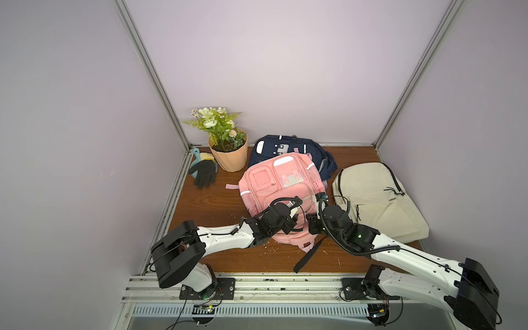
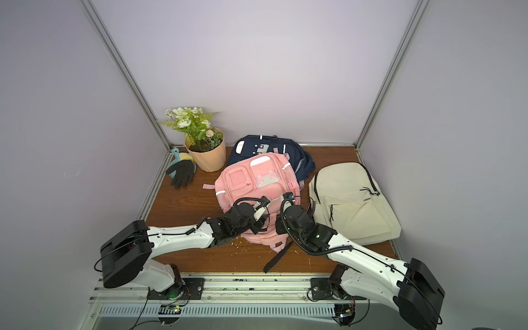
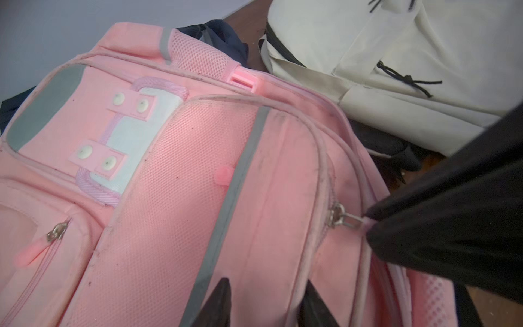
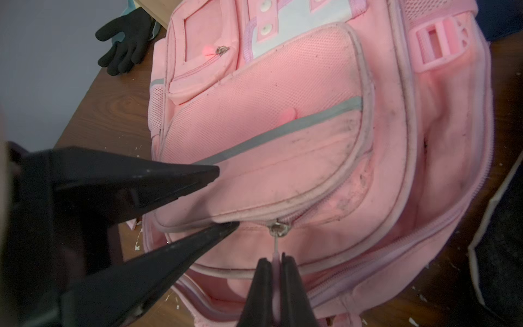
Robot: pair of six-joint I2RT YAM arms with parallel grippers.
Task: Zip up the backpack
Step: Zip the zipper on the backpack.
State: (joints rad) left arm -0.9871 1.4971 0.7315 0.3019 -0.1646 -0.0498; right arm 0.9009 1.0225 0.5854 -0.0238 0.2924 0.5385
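The pink backpack lies face up mid-table, its top toward the arms. My right gripper is shut on the pink pull tab of the front pocket's metal zipper slider. The same gripper shows as a black wedge in the left wrist view. My left gripper is closing on the front pocket's edge beside the slider, one finger on the pocket's face and one under its piping. The larger compartment behind the pocket gapes open.
A beige backpack lies right of the pink one, and a navy backpack lies behind it. A flower pot and a black glove sit at the back left. A black strap trails toward the front edge. Walls enclose three sides.
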